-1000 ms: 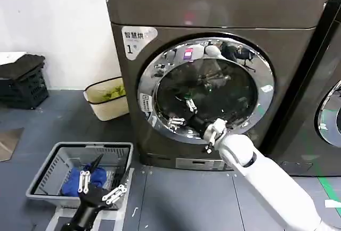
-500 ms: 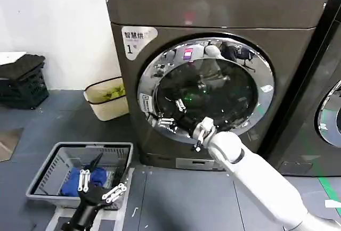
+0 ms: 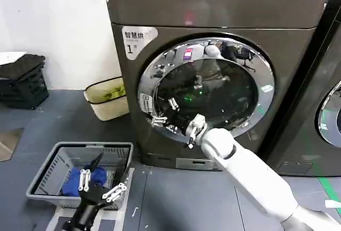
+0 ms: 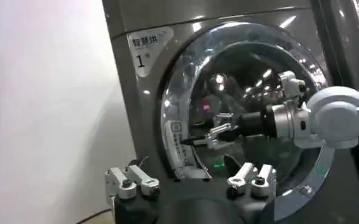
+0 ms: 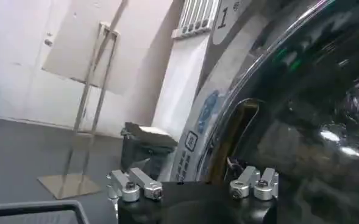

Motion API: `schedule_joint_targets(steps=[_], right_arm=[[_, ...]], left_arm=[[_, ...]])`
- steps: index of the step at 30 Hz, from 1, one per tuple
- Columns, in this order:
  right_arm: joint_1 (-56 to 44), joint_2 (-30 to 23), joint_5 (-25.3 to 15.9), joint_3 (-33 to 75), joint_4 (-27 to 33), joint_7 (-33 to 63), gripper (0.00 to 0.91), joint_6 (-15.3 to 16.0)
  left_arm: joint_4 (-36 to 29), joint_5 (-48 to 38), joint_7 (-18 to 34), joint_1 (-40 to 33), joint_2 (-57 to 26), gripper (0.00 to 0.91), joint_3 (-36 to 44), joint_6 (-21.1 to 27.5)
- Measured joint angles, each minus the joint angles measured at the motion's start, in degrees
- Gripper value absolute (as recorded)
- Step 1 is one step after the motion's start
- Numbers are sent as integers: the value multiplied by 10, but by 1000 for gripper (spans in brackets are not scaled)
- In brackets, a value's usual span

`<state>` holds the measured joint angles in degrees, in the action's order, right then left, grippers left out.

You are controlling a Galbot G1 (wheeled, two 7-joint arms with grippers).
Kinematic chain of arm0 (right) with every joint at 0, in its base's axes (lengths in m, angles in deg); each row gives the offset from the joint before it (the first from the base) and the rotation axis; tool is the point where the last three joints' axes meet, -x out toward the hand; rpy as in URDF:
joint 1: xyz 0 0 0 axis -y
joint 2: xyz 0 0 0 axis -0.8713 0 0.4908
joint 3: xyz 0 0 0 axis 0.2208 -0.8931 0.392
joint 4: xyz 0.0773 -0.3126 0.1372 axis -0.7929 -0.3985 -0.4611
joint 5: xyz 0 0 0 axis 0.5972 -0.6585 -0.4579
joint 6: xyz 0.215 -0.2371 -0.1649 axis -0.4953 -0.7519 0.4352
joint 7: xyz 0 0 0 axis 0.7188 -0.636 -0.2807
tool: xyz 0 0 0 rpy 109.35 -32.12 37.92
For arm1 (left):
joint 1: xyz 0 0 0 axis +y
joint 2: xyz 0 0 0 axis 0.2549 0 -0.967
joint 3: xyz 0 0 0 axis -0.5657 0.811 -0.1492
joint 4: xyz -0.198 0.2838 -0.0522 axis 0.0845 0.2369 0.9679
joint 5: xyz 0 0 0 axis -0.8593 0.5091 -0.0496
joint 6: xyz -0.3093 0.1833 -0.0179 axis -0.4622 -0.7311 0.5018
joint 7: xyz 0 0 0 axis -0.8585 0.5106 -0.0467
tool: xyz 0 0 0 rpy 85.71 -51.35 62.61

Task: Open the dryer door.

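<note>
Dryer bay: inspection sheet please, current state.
Surface: dark grey floor, pale marks.
Job's things: dryer door looks shut, chrome rim against the machine front.
Clutter: grey basket with blue cloth; beige bin by the wall; black crate far left.
End effectors: right end effector open, at the door's lower-left rim near the latch recess; left end effector open, parked low over the basket.
Cables: nothing seen.
Surroundings: white wall; darker neighbouring machine to the right.
</note>
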<state>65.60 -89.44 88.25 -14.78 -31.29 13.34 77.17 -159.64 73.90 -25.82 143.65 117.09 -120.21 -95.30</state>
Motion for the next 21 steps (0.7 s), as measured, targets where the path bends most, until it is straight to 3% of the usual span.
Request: schedule_joint_targets(steps=[10,21], right_arm=[[15,-3,6,-9,21,-42,907,-13],[16,11,41,-6,22,-118,907,-30]], left_arm=[[2,-2,0,-4,-1,907,-1,1],[10,-9,-1,-18,-5,907,-3,6]])
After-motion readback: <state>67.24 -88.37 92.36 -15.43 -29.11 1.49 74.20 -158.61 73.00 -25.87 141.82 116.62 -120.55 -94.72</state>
